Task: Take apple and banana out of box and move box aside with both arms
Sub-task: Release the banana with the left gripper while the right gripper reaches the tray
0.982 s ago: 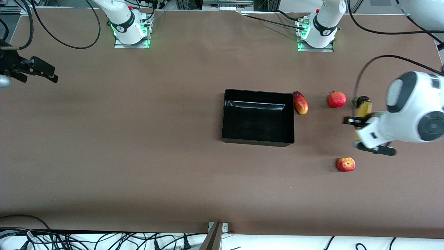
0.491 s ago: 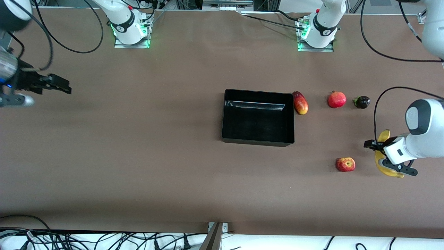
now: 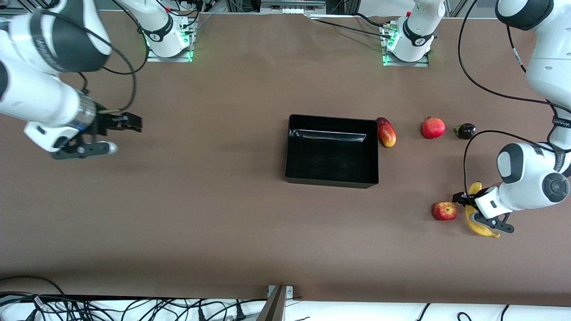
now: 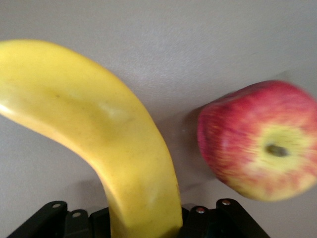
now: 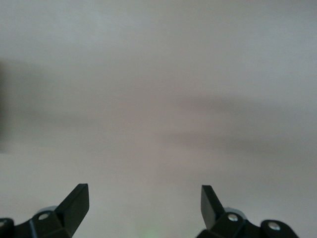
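Left pincer grips banana beside apple, likely for set-down. Right pincer open over bare surface; box empty.

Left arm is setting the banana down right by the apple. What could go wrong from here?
1. The left gripper is shut on the banana, right beside the apple; lowering or releasing could nudge the apple into a roll.
2. The mango lies against the box wall; sliding the box could drag it.
3. The right gripper, open, is far from the box.
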You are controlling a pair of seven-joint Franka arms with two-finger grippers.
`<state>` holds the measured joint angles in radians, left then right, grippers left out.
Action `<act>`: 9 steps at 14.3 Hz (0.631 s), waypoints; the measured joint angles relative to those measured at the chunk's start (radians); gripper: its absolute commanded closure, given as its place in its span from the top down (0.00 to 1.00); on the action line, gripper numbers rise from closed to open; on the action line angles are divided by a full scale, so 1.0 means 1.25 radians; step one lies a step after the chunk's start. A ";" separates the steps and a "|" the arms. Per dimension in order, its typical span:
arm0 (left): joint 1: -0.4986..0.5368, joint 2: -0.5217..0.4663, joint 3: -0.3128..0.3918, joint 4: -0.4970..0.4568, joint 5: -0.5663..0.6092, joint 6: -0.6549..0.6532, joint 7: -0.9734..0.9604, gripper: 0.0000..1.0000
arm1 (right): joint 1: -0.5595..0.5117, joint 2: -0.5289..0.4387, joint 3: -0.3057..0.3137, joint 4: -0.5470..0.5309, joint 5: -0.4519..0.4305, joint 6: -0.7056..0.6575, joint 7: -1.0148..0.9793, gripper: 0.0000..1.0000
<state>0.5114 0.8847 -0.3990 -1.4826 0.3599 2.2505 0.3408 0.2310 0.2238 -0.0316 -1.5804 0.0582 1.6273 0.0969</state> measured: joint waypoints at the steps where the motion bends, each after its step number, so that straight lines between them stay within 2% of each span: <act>1: 0.000 0.009 0.004 0.000 0.014 0.009 0.000 0.00 | 0.020 0.012 0.001 0.000 0.025 0.021 0.038 1.00; 5: 0.002 0.014 0.023 0.001 0.029 0.017 0.004 0.05 | 0.112 0.067 0.003 0.000 0.081 0.142 0.190 1.00; 6: 0.002 0.014 0.026 0.001 0.031 0.017 0.014 0.14 | 0.138 0.084 0.003 0.000 0.088 0.177 0.230 1.00; 7: 0.003 0.014 0.029 0.001 0.032 0.017 0.027 0.17 | 0.164 0.102 0.004 0.000 0.093 0.213 0.270 1.00; 9: 0.003 0.013 0.038 0.002 0.034 0.017 0.041 0.33 | 0.221 0.145 0.004 -0.001 0.095 0.287 0.342 1.00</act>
<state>0.5153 0.9011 -0.3510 -1.4806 0.4024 2.2719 0.3926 0.5073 0.4055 -0.0262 -1.5811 0.1771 1.9857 0.5247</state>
